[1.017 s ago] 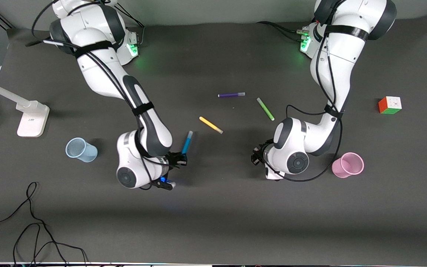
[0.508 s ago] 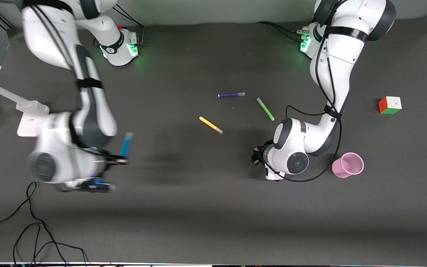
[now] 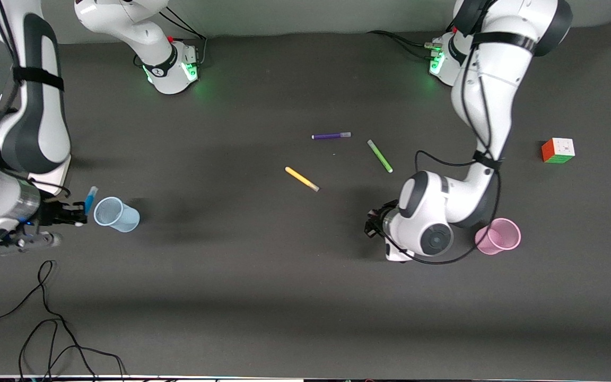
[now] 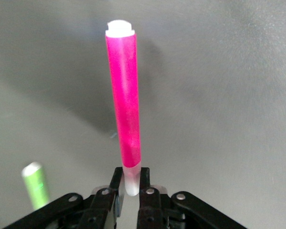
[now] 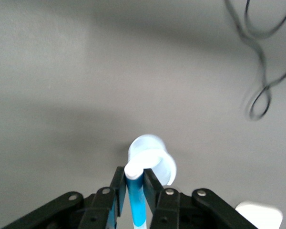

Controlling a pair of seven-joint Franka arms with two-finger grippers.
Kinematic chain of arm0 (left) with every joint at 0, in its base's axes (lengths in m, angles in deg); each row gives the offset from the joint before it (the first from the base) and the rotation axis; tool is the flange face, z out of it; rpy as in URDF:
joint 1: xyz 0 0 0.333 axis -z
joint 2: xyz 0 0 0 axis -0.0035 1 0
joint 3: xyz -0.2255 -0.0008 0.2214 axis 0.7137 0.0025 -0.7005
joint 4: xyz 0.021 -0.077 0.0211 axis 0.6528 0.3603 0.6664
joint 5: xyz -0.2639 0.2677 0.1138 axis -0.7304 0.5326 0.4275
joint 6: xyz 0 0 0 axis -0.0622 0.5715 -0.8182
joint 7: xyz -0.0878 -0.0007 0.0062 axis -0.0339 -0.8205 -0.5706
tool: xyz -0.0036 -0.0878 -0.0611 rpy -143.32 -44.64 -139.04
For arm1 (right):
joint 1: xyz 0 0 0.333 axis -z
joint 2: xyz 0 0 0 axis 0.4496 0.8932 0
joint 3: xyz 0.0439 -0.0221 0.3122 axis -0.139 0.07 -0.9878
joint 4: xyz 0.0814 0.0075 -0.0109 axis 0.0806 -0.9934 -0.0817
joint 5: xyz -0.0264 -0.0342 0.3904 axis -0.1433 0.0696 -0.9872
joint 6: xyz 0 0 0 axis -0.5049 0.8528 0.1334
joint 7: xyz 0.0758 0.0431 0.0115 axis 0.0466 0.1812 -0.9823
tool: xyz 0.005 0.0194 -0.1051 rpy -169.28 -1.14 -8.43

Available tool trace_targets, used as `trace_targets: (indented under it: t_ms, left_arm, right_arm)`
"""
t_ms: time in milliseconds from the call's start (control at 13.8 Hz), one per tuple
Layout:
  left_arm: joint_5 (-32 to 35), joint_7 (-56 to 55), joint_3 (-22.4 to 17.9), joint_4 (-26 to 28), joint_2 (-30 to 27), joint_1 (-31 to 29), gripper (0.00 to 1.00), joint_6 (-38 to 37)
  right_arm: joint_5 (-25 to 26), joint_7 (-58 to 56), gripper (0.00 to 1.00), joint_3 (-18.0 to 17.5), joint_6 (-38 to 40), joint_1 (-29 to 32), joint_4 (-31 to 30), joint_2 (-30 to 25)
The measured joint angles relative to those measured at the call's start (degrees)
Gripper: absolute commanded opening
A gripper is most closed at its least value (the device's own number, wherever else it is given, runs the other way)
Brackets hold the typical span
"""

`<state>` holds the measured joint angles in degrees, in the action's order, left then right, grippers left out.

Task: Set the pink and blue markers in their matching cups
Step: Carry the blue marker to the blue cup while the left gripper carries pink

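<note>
My right gripper [image 3: 79, 216] is shut on the cyan-blue marker [image 3: 91, 198] and holds it in the air just beside the rim of the pale blue cup [image 3: 116, 214], which stands at the right arm's end of the table. In the right wrist view the blue marker [image 5: 137, 202] stands between the fingers [image 5: 118, 183] with the cup [image 5: 155, 160] just past its white end. My left gripper [image 3: 374, 225] is low over the table, apart from the pink cup [image 3: 498, 236]. The left wrist view shows the left gripper [image 4: 131, 183] shut on the pale end of the pink marker [image 4: 126, 105], which is hidden in the front view.
A purple pen [image 3: 331, 136], a green pen [image 3: 380, 155] and a yellow pen [image 3: 302, 179] lie mid-table. A colour cube [image 3: 558, 150] sits at the left arm's end. A white stand base [image 5: 260, 215] is near the blue cup. Black cables [image 3: 45, 318] lie near the front edge.
My right arm swung with the blue marker from mid-table toward its own end, stopping beside the blue cup. My left arm shifted slightly toward the pink cup.
</note>
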<state>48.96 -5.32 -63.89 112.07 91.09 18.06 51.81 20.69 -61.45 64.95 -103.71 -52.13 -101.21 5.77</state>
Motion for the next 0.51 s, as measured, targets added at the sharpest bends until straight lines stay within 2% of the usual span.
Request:
trace_targets:
  t_ms: [291, 508]
  left_arm:
    - [-0.1, 1.5, -0.3, -11.1, -2.1, -6.1, 0.0, -23.4]
    - [-2.7, 8.0, -0.4, -14.8, -2.1, -12.1, 0.0, -32.3]
  right_arm:
    - [0.0, -8.4, 0.0, 2.3, -16.7, 0.0, -12.1, -3.9]
    - [-1.6, -8.6, 0.0, 2.2, -23.4, -0.8, -17.5, -3.9]
